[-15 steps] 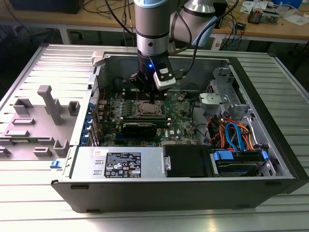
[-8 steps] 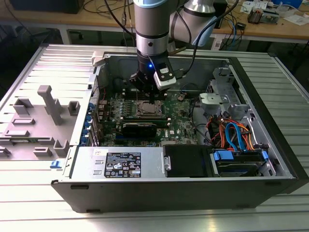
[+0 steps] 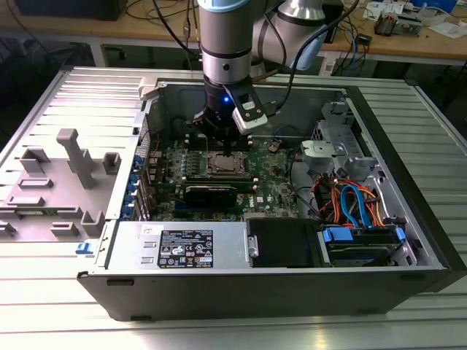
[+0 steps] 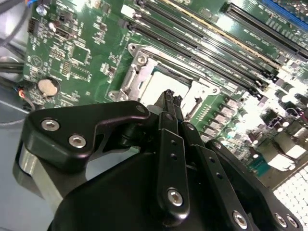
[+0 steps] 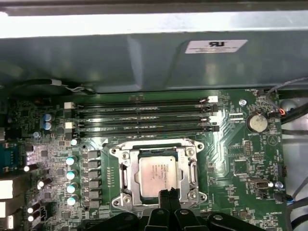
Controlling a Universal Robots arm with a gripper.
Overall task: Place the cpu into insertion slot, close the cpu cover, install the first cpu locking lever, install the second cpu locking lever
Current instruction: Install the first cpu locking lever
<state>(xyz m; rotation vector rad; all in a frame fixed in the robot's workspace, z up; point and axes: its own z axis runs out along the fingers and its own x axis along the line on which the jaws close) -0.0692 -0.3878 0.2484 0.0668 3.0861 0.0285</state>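
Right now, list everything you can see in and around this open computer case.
cpu: one, silver-grey, seated in the insertion slot.
cpu cover: one, shiny metal, framing the cpu.
memory slots: eight, black, on both sides of the insertion slot.
coin battery: one, silver, on the green board.
cables: several, orange and blue, exterior view's right.
computer case: one, black and grey, open.
gripper: one, black, shut, at the cpu cover's edge.

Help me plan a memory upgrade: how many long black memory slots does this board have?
8. The memory slots run parallel in two banks of four: one between the cpu and the grey case wall, one on the cpu's other side. None looks hidden.
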